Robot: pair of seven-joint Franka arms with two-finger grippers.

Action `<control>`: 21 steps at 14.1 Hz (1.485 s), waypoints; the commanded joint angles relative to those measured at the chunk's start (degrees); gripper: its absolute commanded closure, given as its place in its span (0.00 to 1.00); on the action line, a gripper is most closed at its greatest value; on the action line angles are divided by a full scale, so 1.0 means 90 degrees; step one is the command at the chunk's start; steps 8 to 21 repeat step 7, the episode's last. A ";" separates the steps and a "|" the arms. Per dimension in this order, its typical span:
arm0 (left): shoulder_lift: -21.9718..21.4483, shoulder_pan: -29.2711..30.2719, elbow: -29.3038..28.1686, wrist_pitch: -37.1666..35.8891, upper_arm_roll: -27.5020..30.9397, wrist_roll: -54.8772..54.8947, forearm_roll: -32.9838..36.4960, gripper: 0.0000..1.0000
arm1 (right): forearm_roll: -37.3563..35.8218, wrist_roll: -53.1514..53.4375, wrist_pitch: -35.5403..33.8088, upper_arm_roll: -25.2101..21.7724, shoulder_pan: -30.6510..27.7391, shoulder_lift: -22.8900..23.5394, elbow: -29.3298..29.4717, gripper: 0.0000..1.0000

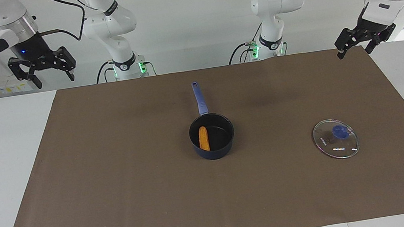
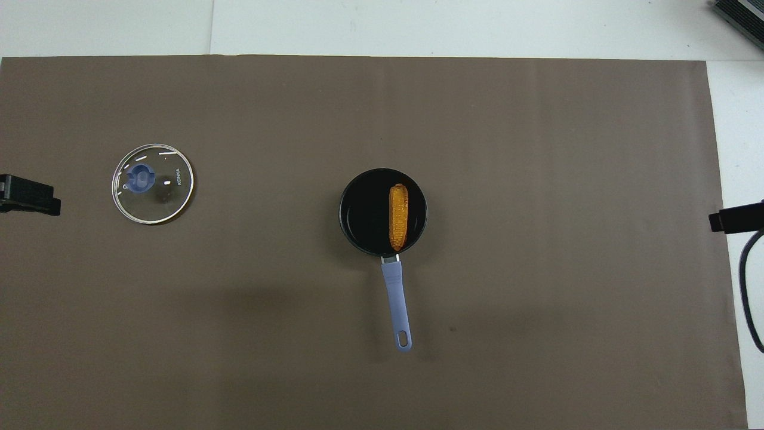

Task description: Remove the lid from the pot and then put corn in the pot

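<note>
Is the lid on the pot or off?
Off. The lid lies flat on the mat, away from the pot, toward the left arm's end.

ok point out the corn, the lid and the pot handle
corn (image 2: 398, 217), overhead view, middle of the cob
lid (image 2: 164, 203), overhead view, clear glass beside the knob
pot handle (image 2: 396, 295), overhead view, middle of the blue shaft

Bright, even light from above; soft faint shadows on the brown mat (image 2: 537, 149); both views sharp
</note>
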 commanded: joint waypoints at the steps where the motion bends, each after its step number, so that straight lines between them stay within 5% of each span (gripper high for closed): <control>1: -0.0112 0.0009 -0.0114 0.0047 0.0006 -0.0045 -0.0018 0.00 | 0.0050 0.0075 -0.0033 0.0037 -0.0055 -0.0273 -0.0309 0.00; 21: -0.0161 -0.0088 -0.0114 -0.0001 -0.0042 -0.0083 -0.0028 0.00 | 0.0050 0.0544 -0.0014 0.0037 -0.0055 -0.0264 -0.0319 0.00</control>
